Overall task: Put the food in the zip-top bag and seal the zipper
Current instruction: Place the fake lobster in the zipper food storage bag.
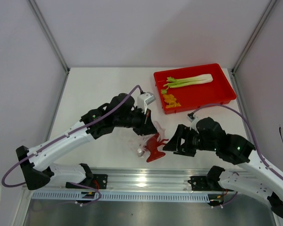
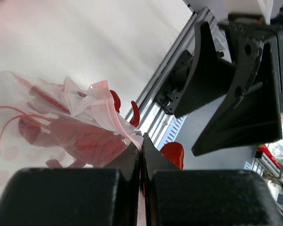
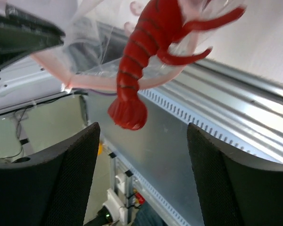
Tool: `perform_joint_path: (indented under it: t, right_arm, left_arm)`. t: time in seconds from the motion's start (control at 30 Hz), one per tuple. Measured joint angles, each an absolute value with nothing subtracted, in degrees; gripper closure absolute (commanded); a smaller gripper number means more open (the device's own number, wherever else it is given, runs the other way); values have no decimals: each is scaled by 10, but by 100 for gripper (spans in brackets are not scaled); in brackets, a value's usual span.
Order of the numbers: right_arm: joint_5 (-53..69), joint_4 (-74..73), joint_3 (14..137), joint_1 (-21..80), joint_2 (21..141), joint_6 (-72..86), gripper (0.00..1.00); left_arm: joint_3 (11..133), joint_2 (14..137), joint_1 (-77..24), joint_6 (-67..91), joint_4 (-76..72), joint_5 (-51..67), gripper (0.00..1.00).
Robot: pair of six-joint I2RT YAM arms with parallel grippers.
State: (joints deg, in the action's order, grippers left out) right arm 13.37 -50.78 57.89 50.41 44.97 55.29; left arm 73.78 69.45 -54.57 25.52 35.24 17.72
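Observation:
My left gripper (image 1: 149,125) is shut on the pinkish rim of the clear zip-top bag (image 1: 144,140) and holds it up near the table's front edge; the left wrist view shows the pinch (image 2: 142,141) on the bag (image 2: 80,101). The dark red spiky piece (image 1: 155,147), shaped like a lobster (image 3: 141,52), sits head-first in the bag (image 3: 92,52), its tail sticking out past the zipper (image 3: 85,83). My right gripper (image 1: 170,141) is open and empty just right of it (image 3: 142,146). The green-white stalk (image 1: 189,81) and yellow-orange pieces (image 1: 170,100) lie in the red tray (image 1: 221,94).
The red tray stands at the back right of the white table. A metal rail (image 1: 146,179) runs along the table's front edge, just below the bag. Walls close in the left, back and right sides.

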Motion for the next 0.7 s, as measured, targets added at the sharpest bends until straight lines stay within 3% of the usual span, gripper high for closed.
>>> perform_joint_path:
  t: [0.23,0.43,0.7]
  right_arm:
    - [34,-454,461,640,342,727,27]
    - [-60,-440,460,721,385,788,28]
    - [-147,-419,460,732,413,816,34]
  left_arm:
    - [711,714,-550,272,311,203,99]
    - [710,728,-556,276,296,214,99]
    - [698,726,-559,283,279,217,99]
